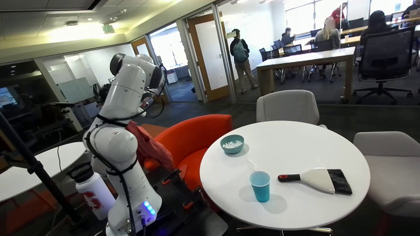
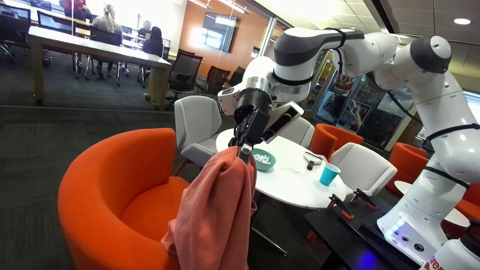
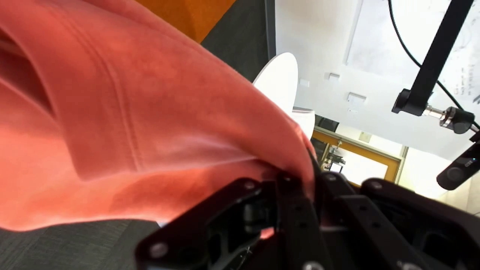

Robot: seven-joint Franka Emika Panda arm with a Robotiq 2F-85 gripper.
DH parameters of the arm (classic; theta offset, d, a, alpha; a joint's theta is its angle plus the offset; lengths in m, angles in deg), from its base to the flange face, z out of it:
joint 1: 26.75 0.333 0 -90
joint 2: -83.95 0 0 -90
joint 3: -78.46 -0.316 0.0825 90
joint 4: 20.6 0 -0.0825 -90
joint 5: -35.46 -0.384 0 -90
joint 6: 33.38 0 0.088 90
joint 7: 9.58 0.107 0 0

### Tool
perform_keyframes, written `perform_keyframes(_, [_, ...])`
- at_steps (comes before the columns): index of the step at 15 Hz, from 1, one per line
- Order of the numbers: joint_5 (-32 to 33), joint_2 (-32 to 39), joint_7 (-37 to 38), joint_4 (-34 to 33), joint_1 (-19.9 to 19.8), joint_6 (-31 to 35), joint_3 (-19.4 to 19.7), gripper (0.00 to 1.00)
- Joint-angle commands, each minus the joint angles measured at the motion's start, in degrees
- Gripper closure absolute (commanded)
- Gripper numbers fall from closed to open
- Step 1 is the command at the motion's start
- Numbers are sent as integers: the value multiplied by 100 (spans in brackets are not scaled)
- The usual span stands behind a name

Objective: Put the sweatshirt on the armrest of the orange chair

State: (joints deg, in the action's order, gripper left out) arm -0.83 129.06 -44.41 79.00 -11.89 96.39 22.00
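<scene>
White pieces [image 1: 232, 144] in teal bowl [image 1: 233, 150]; cup [image 1: 261, 190] upright; fingers [image 2: 245, 149] pinch sweatshirt [image 2: 216, 202].

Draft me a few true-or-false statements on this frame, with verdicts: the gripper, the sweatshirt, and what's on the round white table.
1. The gripper is closed on the sweatshirt. True.
2. The teal bowl on the round white table holds small white pieces. True.
3. The sweatshirt lies folded on the round white table. False: it hangs from the gripper, seen in front of the orange chair in an exterior view.
4. The blue cup stands upright on the round white table. True.
5. No part of the sweatshirt shows in the wrist view. False: it fills much of that view's left side.
</scene>
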Motion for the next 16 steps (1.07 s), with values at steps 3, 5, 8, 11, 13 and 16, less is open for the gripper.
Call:
perform_keyframes(3, [83, 3, 47, -115, 196, -97, 128, 98])
perform_keyframes(5, [381, -9, 320, -149, 576, -83, 343, 98])
perform_keyframes(8, [999, 46, 673, -182, 1156, -9, 601, 98])
perform_keyframes(11, [1699, 132, 1054, -309, 1769, 59, 896, 98])
perform_keyframes(13, [2019, 285, 1205, -474, 2051, 97, 1091, 98])
perform_keyframes(16, [2291, 577, 1279, -901, 2369, -33, 1409, 98])
